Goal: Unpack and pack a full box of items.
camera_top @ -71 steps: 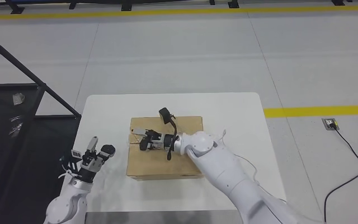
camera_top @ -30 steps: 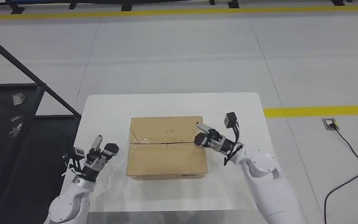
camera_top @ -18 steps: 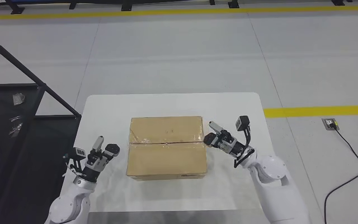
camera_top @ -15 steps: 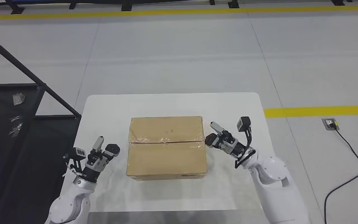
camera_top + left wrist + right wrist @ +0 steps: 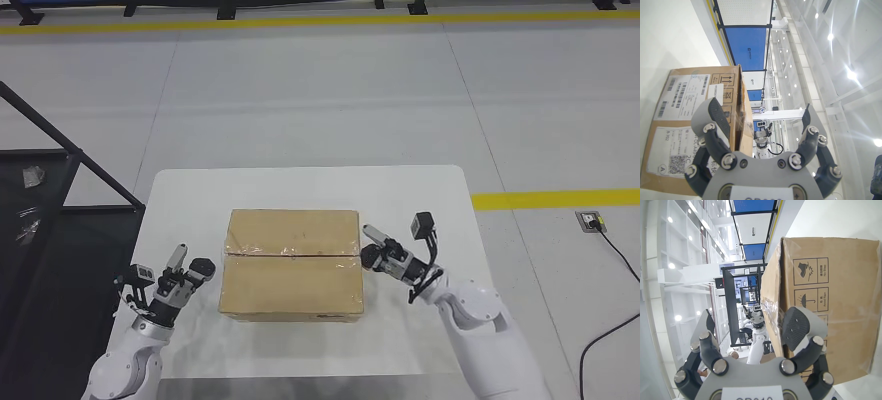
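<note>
The brown cardboard box point(image 5: 292, 262) sits closed at the middle of the white table point(image 5: 420, 190). Glossy clear tape point(image 5: 290, 256) seals its top seam, and white labels point(image 5: 683, 91) cover one end. At the box's 3 o'clock the right gripper point(image 5: 369, 246) is just beside the edge, jaws spread wide and empty. At 8 o'clock the left gripper point(image 5: 188, 262) is likewise spread, holding nothing.

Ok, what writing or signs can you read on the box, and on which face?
"No Step", beside a boot sign: box end facing the right hand.
"Avoid Rain", beside an umbrella sign: same end.
"B-702" and "2C": white label on the end facing the left hand.
Circled "A" beside a QR code: same label.
Two up-arrows sign: that end too.
Barcode label small print: too small to read.
</note>
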`<state>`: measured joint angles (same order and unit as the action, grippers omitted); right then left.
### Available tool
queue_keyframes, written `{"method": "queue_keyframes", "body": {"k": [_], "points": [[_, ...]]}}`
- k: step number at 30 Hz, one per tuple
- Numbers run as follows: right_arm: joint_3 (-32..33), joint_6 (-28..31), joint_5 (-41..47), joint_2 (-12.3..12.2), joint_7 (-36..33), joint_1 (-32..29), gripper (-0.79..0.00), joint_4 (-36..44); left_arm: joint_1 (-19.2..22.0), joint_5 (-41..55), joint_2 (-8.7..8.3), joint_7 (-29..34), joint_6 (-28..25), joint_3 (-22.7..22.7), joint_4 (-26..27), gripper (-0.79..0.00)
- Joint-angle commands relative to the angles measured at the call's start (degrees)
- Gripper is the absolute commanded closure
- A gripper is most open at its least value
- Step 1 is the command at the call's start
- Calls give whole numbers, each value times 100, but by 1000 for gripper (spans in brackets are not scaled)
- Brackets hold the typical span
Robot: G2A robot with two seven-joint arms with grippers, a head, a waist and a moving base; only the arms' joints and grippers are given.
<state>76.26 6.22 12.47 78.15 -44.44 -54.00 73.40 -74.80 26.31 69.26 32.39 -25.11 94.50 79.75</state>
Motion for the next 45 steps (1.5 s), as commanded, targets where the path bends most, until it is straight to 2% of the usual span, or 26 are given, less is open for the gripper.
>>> {"method": "queue_keyframes", "body": {"k": [1, 11, 18, 30, 45], "points": [[-47, 0, 19, 2, 8, 55, -785, -95, -5, 9, -3, -2, -14, 8, -4, -785], [-251, -107, -76, 10, 188, 343, -785, -620, 6, 55, -16, 8, -5, 22, -10, -785], [-181, 61, 89, 1, 376, 432, -785, -838, 52, 89, -30, 34, 2, 62, 5, -785], [530, 981, 771, -110, 792, -117, -785, -204, 14, 374, -85, 192, -25, 376, 86, -785], [530, 981, 770, -110, 792, -117, -785, -205, 10, 368, -102, 307, 15, 420, 90, -785]]}}
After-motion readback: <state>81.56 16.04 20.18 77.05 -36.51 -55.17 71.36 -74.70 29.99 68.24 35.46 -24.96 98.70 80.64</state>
